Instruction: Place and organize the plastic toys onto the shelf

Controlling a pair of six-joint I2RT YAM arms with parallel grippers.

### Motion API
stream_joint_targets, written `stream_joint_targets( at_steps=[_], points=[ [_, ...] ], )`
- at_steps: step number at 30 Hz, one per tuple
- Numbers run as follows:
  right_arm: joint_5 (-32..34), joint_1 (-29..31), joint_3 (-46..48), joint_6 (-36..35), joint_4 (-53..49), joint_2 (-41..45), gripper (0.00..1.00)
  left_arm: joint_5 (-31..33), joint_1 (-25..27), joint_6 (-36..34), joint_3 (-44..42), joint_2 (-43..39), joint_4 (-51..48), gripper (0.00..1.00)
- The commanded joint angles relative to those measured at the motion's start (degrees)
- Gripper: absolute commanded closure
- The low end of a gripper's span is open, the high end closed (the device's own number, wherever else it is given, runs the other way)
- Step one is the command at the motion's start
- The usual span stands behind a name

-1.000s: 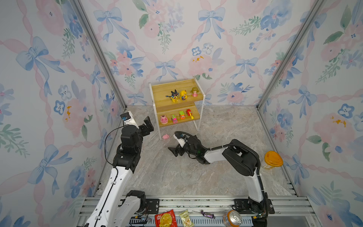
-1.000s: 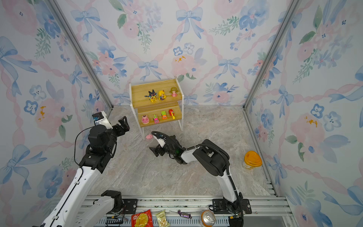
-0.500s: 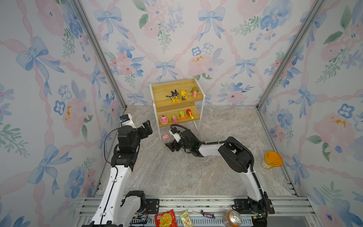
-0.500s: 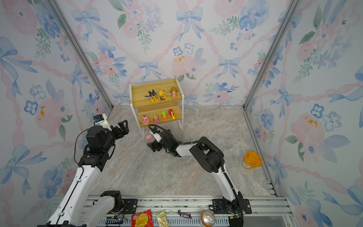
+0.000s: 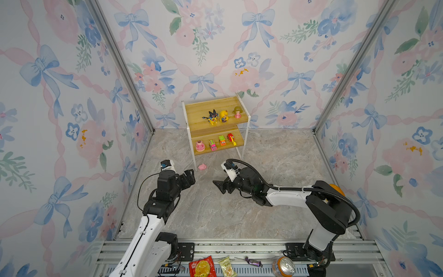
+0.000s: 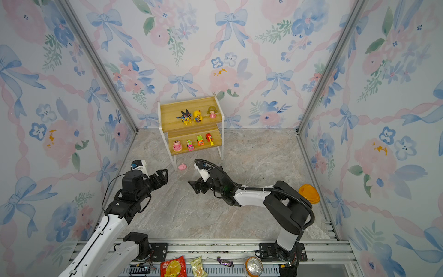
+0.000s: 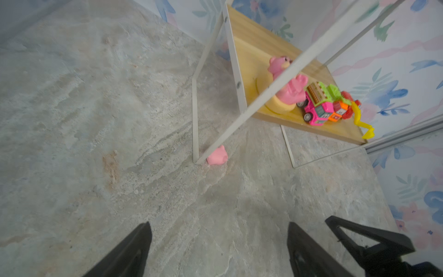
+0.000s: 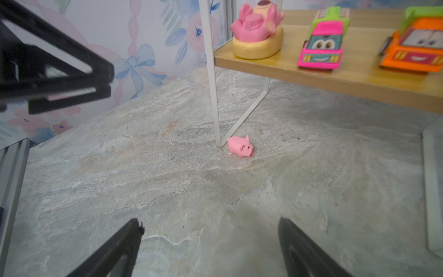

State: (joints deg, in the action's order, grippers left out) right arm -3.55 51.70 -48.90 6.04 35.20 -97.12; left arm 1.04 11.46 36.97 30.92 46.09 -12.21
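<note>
Tight: shelf leg point(image 8: 212, 84) just beside pink pig point(image 8: 240, 149); floor point(image 8: 215, 191) in front open.

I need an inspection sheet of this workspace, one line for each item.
Surface: grey marbled table, no spills seen.
Job's things: shelf holds seven toys: black-yellow figure, yellow-haired figure, pink-dress doll on upper board; round pink figure, pink car, green-orange car, red car on lower board. Pink pig lies on the table beside a shelf leg.
Clutter: snack packets, wrapped candy, drink can at front rail; orange round object behind right arm.
Grippers: left gripper, right gripper open, empty.
Cables: black hose along right arm; thin cable at left arm.
Surroundings: floral walls, metal posts.
</note>
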Motion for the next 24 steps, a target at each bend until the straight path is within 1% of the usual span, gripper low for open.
stream_joint_targets(
  at_steps=[1,3,6,10,12,13,15,16,19,20,22,24],
  points=[
    [2.7,-0.3,4.3,1.1,-2.4,3.9,0.09,3.3,3.1,6.3,-0.6,6.1,-0.1,0.12],
    [3.2,-0.8,7.0,1.8,-1.1,6.5,0.09,2.3,3.1,8.2,-0.9,9.3,2.6,0.15],
    [3.5,-1.7,10.5,2.1,-0.3,9.9,0.09,1.8,3.1,11.1,-1.2,13.6,7.0,0.24],
    [2.9,-3.4,15.8,2.9,3.4,13.8,0.09,-1.8,3.3,15.8,-2.1,19.0,15.1,0.42],
    [1.6,-4.5,17.5,3.5,4.5,15.0,0.09,-2.4,4.2,17.5,-2.9,21.2,19.3,0.53],
    [1.5,-4.9,18.1,3.5,5.0,15.4,0.09,-2.3,4.7,18.1,-3.1,22.3,21.0,0.60],
    [1.9,-5.6,19.4,3.4,5.6,16.3,0.09,-1.6,5.5,18.2,-3.0,24.3,23.7,0.69],
    [2.0,-5.9,20.0,3.5,5.9,16.9,0.09,-0.9,6.1,18.2,-2.7,25.3,24.6,0.77],
    [1.9,-6.5,21.8,3.7,6.8,18.3,0.09,0.7,7.5,18.5,-3.1,27.8,29.5,0.98],
    [1.9,-6.7,22.2,3.7,6.9,18.8,0.09,1.1,7.7,18.9,-3.4,28.4,30.9,1.00],
    [1.8,-7.1,22.9,3.7,6.8,19.8,0.08,1.9,8.1,20.3,-4.0,30.0,35.0,1.00],
    [1.8,-7.6,23.6,3.7,6.8,20.7,0.08,3.5,8.6,21.1,-3.6,31.6,37.1,1.00]
  ],
)
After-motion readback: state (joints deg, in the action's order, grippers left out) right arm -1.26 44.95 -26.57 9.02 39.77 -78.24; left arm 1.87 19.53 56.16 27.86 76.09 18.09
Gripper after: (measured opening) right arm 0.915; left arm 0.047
